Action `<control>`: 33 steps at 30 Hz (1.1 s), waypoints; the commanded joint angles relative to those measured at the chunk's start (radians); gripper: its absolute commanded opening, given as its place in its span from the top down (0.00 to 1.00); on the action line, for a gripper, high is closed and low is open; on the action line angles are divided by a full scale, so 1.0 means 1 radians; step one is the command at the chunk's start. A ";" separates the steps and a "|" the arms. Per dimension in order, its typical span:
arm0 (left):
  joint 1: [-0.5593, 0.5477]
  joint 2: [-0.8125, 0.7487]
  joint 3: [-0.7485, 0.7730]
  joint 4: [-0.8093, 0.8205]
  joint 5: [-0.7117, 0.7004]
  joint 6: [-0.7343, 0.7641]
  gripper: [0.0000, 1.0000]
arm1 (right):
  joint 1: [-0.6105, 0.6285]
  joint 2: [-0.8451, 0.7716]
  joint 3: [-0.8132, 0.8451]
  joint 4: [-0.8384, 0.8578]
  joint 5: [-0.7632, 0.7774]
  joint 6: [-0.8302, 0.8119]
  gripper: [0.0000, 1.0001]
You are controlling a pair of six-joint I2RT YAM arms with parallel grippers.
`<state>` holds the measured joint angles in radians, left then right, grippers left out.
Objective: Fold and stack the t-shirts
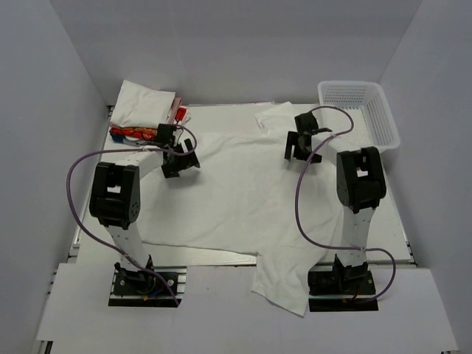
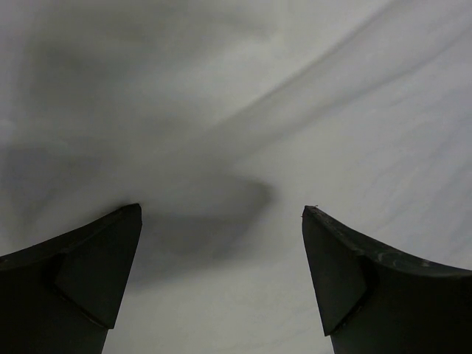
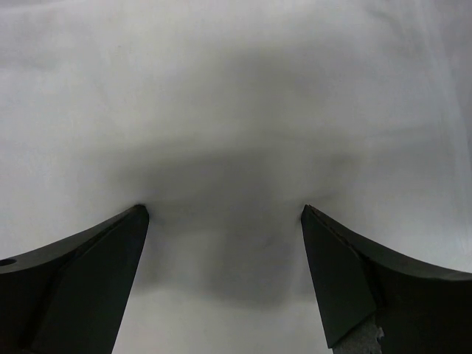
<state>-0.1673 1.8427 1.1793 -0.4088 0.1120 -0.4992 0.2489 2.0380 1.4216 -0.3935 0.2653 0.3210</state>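
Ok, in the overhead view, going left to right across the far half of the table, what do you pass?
Pile of folded cloth t-shirts, white on top → left arm's black two-finger tool → right arm's black two-finger tool → white plastic mesh basket.

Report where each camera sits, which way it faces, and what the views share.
Top external: above and behind the bases, looking down on the table; shows the left arm, right arm, left tool, right tool, spread white t-shirt, folded stack and basket.
Left wrist: on the left arm, facing down at white cloth; its two open fingers frame the bottom.
Right wrist: likewise on the right arm; fingers apart.
Shared: all three show the spread white t-shirt.
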 commanded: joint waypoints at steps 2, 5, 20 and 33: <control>-0.009 0.110 0.120 -0.033 0.009 -0.004 0.00 | -0.014 0.154 0.158 -0.082 0.043 -0.042 0.10; -0.018 0.199 0.215 -0.090 0.000 -0.004 0.00 | -0.026 0.224 0.270 -0.088 0.055 -0.077 0.10; -0.046 -0.005 0.200 -0.203 -0.043 -0.013 0.00 | -0.002 0.171 0.513 -0.052 -0.207 -0.417 0.10; -0.011 -0.560 -0.318 -0.631 -0.325 -0.486 0.00 | 0.181 -0.662 -0.447 0.358 -0.270 -0.126 0.10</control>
<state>-0.1890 1.3418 0.9668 -0.8867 -0.1246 -0.8322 0.4301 1.4391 1.1206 -0.1219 -0.0029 0.0879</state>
